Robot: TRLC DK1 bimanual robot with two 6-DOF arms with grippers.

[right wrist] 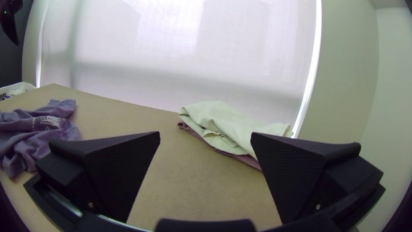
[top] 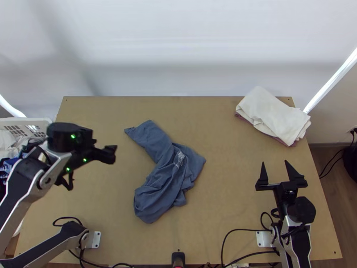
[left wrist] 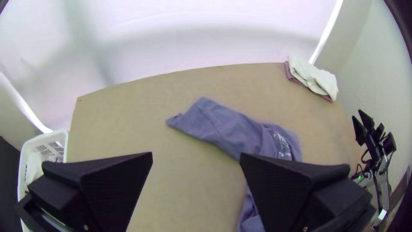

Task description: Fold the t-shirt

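Note:
The blue-grey t-shirt lies bunched and wrinkled in the middle of the table, one narrow part stretching to the upper left, a pale print near its centre. My left gripper is raised to the left of the shirt; in the left wrist view the left gripper stands open with nothing between its fingers, the shirt beyond. My right gripper is at the table's right side, well away from the shirt; in the right wrist view the right gripper is open and holds nothing.
A folded white cloth lies over a mauve one at the table's far right corner. A white basket with clothes stands at the left edge. Black cables run along the near edge.

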